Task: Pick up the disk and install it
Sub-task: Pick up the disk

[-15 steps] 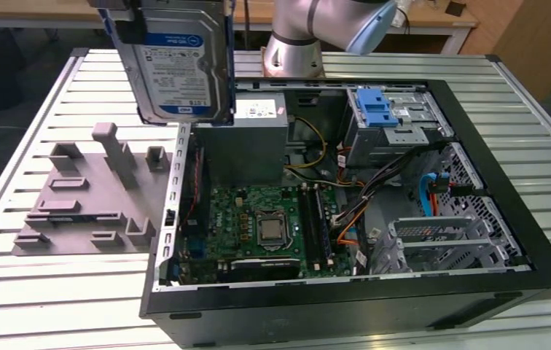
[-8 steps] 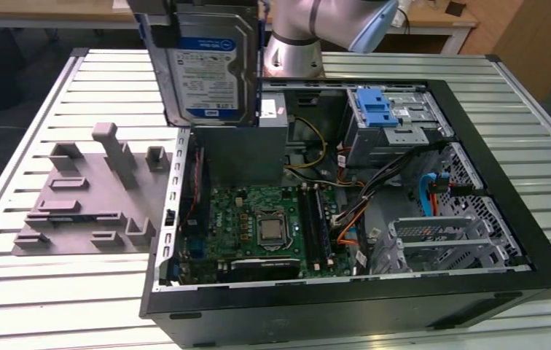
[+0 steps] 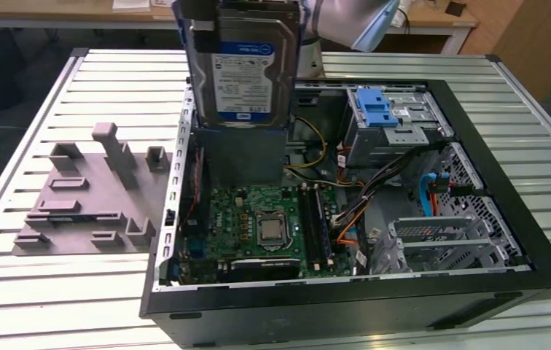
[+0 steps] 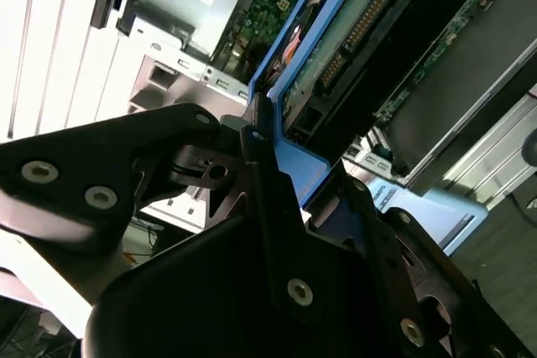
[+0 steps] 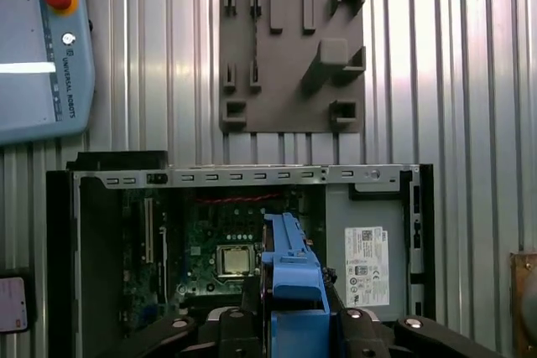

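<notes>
Robotics lab: open computer case (image 3: 353, 310) on slatted aluminium worktop (image 3: 22, 292); grey fixture plate (image 3: 81, 200) beside case; teach pendant (image 5: 42, 56) near case; wooden desk (image 3: 62, 13) beyond case.

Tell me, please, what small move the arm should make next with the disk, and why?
Probably a short shift toward the exterior view's right: the gripper holds the disk upright above the open computer case, while the drive bay with its blue latch lies that way.
</notes>
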